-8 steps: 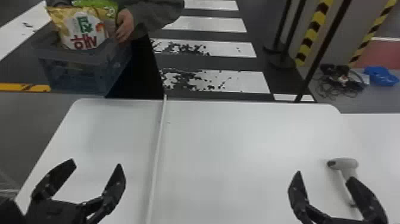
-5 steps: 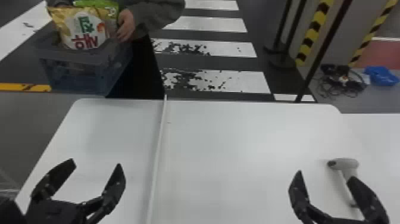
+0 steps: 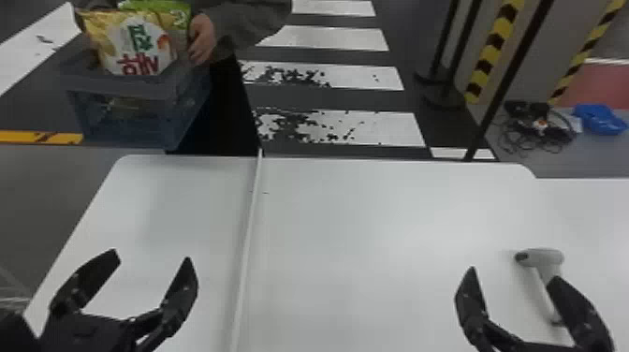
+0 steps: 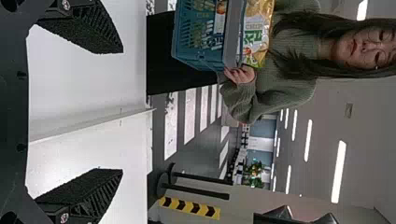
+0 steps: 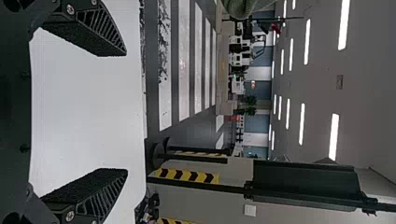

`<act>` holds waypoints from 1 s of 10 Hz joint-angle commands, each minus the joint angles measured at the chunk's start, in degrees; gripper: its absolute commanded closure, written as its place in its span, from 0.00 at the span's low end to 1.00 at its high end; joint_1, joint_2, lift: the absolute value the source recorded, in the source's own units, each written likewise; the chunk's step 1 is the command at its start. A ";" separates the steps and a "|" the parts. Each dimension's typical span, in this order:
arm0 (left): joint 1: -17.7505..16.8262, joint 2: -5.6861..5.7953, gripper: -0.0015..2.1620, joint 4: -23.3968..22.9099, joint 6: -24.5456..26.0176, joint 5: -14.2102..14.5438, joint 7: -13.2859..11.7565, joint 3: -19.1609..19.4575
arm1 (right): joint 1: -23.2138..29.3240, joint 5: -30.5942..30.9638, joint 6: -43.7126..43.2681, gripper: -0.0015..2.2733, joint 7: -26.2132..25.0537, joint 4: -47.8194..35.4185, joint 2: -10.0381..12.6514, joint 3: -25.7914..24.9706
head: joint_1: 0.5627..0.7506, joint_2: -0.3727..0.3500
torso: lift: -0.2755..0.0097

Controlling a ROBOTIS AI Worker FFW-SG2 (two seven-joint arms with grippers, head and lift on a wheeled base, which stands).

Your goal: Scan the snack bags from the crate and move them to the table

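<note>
In the head view my left gripper (image 3: 152, 260) stands open over the table's left part, and my right gripper (image 3: 512, 276) is open beside the scanner (image 3: 545, 260), one finger overlapping its handle. Beyond the table's far left edge a person's hand (image 3: 202, 40) is at the blue crate (image 3: 131, 112). A yellow snack bag (image 3: 135, 44) and a green snack bag (image 3: 180, 11) stick out of its top. The left wrist view has the left gripper (image 4: 122, 111) open, with the crate (image 4: 196, 35) and yellow bag (image 4: 257, 32) farther off. The right gripper (image 5: 126, 112) is open in the right wrist view.
The white table (image 3: 374, 224) has a raised thin strip (image 3: 245, 248) running front to back, left of its middle. Past the far edge are black barrier posts (image 3: 510, 79), and cables (image 3: 538, 126) and a blue item (image 3: 599, 119) lie at the right.
In the head view the yellow bag has sunk a little into the crate and tilted slightly. Both grippers look nearly unchanged.
</note>
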 commanded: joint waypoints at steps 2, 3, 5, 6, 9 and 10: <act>0.00 0.00 0.04 0.00 0.00 0.10 -0.09 0.00 | 0.18 0.00 -0.59 0.05 0.00 -0.04 0.06 -0.06 | 0.70 0.45 | 0.63; 0.00 0.00 0.04 -0.09 0.00 0.10 -0.27 0.00 | 0.27 0.00 -0.77 0.05 0.00 -0.04 -0.03 -0.06 | 0.70 0.45 | 0.63; 0.09 0.00 0.04 -0.70 0.18 0.27 -0.35 0.00 | 0.27 0.00 -0.77 0.05 0.00 -0.04 0.06 -0.06 | 0.70 0.45 | 0.63; 0.09 0.00 0.04 -0.70 0.18 0.27 -0.35 0.00 | 0.36 0.00 -0.95 0.05 0.00 -0.04 0.06 -0.06 | 0.70 0.44 | 0.63; 0.09 0.00 0.04 -0.35 -0.17 0.27 -0.18 0.00 | 0.80 0.00 -2.18 0.05 0.00 -0.04 0.06 -0.06 | 0.70 0.44 | 0.63; 0.27 0.00 0.04 -0.44 -0.35 0.27 -0.09 0.00 | 0.80 0.00 -2.18 0.05 0.00 -0.04 0.06 0.03 | 0.70 0.44 | 0.63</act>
